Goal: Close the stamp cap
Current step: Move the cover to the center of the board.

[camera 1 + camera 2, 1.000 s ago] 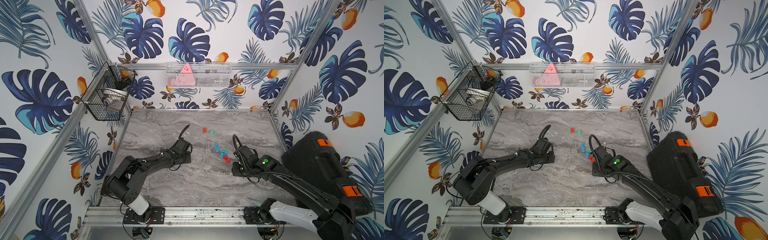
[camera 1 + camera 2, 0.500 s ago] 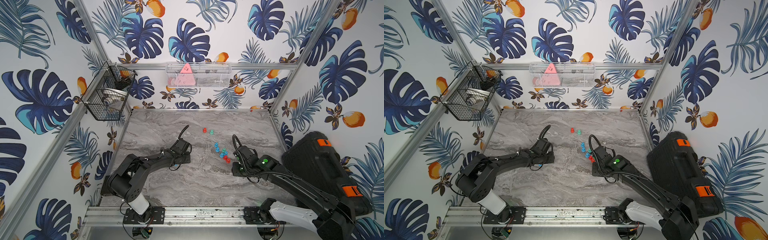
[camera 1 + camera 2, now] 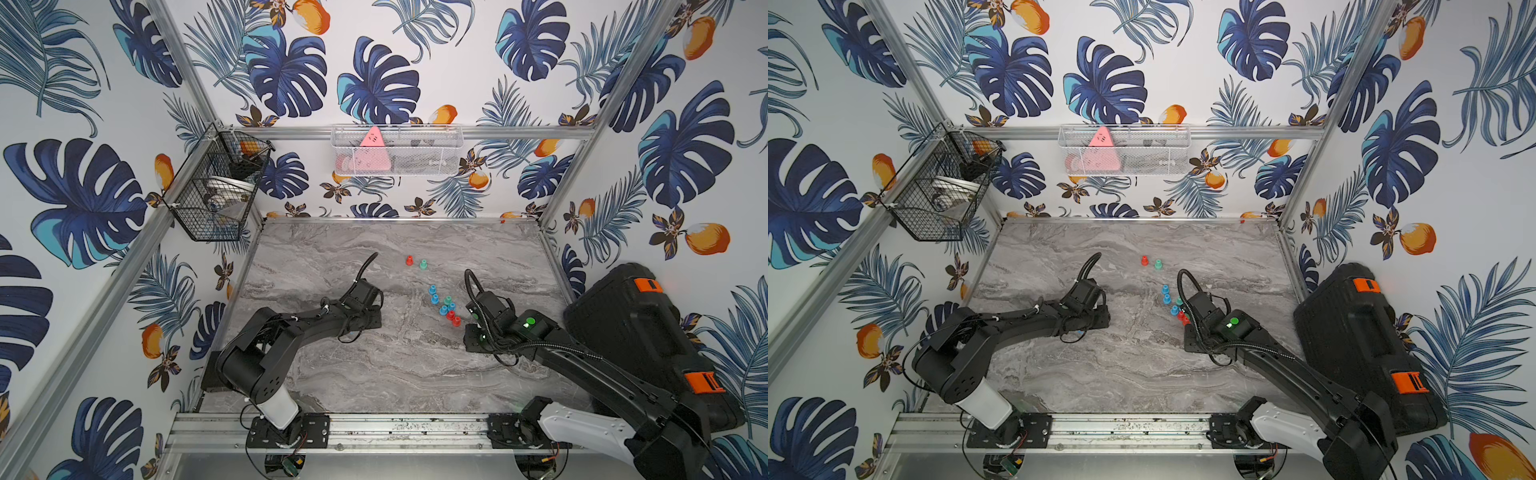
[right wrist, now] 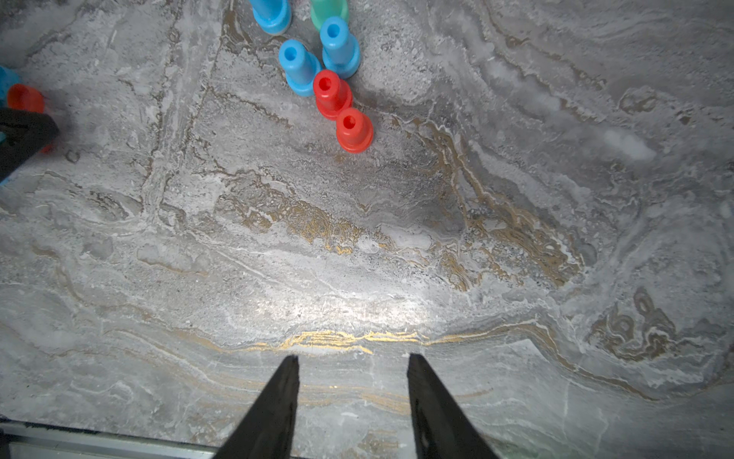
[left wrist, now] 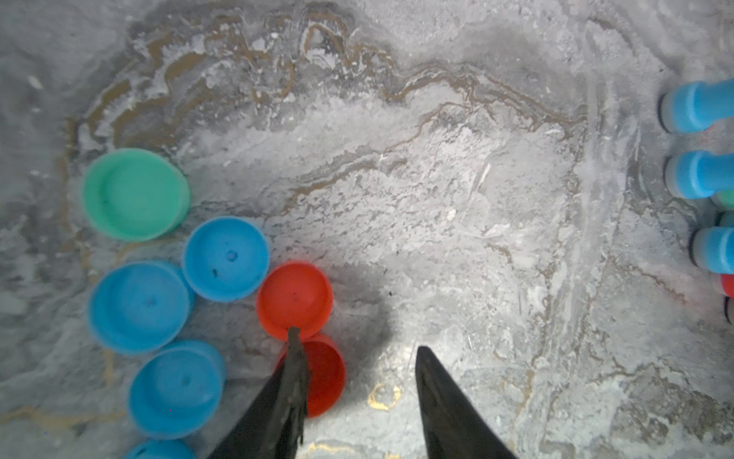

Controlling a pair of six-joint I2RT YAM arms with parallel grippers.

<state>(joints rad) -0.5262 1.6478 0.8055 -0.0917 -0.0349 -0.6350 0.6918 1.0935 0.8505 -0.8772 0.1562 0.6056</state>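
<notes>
2 black arms reach low over the grey marbled tabletop from the front rail. We see the left arm folded at the elbow, forearm near level and wrist turned down. The right arm stretches long toward the middle, its wrist also turned down.

The left gripper shows a moderate gap between its jaws, with nothing clamped. 1 of its fingers overlaps the rim of a round red plastic stamp cap; we cannot tell whether it touches. A 2nd red cap lies partly under that finger. Both lie open side up beside the blue and green caps.

The right gripper shows a similar gap over bare tabletop, holding nothing. The cluster of small upright red, blue and green plastic stamps stands near it but apart.
</notes>
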